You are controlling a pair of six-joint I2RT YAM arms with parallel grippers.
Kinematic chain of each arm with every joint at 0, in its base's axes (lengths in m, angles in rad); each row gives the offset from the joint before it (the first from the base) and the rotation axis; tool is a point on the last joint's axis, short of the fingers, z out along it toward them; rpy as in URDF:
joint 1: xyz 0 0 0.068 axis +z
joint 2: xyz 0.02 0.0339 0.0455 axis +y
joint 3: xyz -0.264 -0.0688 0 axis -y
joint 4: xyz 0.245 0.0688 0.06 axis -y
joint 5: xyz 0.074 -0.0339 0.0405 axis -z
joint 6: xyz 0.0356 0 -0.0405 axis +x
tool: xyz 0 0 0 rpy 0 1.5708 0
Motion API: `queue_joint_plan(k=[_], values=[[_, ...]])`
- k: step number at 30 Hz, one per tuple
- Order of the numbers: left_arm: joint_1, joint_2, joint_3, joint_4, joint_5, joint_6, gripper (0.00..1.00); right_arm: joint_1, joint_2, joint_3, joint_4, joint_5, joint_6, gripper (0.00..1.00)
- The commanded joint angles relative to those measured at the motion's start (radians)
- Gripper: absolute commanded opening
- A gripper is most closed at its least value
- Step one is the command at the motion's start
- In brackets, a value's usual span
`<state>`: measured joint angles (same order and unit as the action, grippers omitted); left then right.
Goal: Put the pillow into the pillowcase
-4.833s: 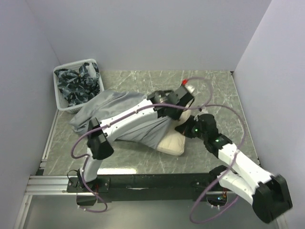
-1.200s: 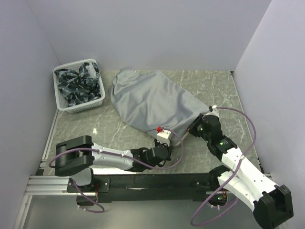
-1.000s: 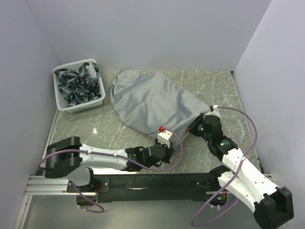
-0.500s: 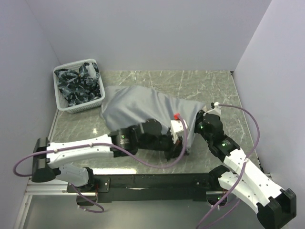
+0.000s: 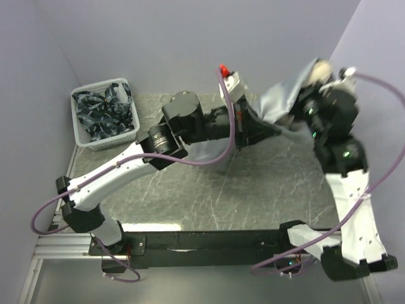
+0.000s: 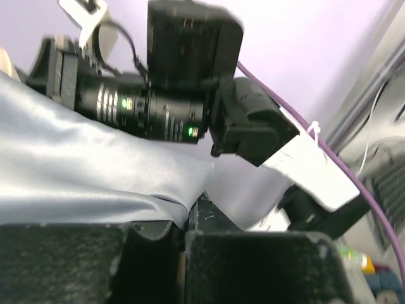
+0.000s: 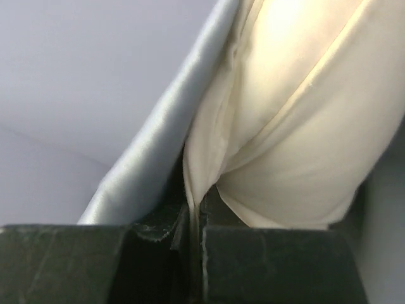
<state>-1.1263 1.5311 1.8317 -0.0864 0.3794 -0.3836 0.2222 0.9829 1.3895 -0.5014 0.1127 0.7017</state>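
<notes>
Right claw (image 7: 193, 221) is pressed together on a fold of the pillow (image 7: 297, 126), the pillowcase (image 7: 152, 152) edge just beside it; only that wrist view shows this pinch. Left claw (image 6: 185, 235) nips grey cloth. From above, both arms hold the pillowcase off the table (image 5: 253, 190), cream showing at its top.

Both arms stood raised, wrists near each other.
The left gripper (image 6: 185, 225) had its jaws pinched on the pillowcase (image 6: 76, 171); the right gripper (image 7: 195, 218), on the pillow (image 7: 297, 126).
</notes>
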Motion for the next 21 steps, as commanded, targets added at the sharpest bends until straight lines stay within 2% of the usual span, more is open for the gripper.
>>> queue_joint_plan(k=[1, 3, 5, 6, 8, 9, 11, 12, 15, 18, 21], values=[[-0.001, 0.044, 0.213, 0.100, -0.020, -0.063, 0.02, -0.035, 0.147, 0.500, 0.000, -0.054, -0.105, 0.00], [0.005, 0.026, 0.233, 0.096, -0.127, -0.073, 0.03, -0.035, 0.259, 0.685, -0.064, -0.109, -0.123, 0.00], [0.020, -0.017, 0.222, 0.038, -0.225, -0.078, 0.04, -0.029, 0.345, 0.761, -0.116, -0.165, -0.131, 0.00], [0.048, -0.032, 0.201, 0.008, -0.340, -0.089, 0.04, -0.023, 0.352, 0.735, -0.124, -0.171, -0.137, 0.00], [0.100, -0.098, 0.148, -0.047, -0.428, -0.124, 0.03, -0.009, 0.309, 0.622, -0.088, -0.151, -0.134, 0.00], [0.184, -0.127, 0.042, -0.052, -0.456, -0.185, 0.03, 0.003, 0.281, 0.462, -0.003, -0.150, -0.131, 0.00], [0.287, -0.204, -0.078, -0.041, -0.426, -0.276, 0.03, 0.014, 0.249, 0.350, 0.061, -0.150, -0.126, 0.00], [0.390, -0.222, -0.183, -0.033, -0.366, -0.367, 0.03, 0.034, 0.263, 0.320, 0.057, -0.145, -0.136, 0.00], [0.515, -0.268, -0.358, -0.009, -0.242, -0.484, 0.01, 0.089, 0.377, 0.344, -0.023, -0.114, -0.194, 0.00], [0.531, -0.311, -0.495, -0.015, -0.177, -0.488, 0.01, 0.193, 0.421, 0.260, -0.007, -0.015, -0.231, 0.00], [0.531, -0.330, -0.555, -0.074, -0.155, -0.448, 0.01, 0.250, 0.399, 0.146, 0.069, -0.021, -0.222, 0.00]])
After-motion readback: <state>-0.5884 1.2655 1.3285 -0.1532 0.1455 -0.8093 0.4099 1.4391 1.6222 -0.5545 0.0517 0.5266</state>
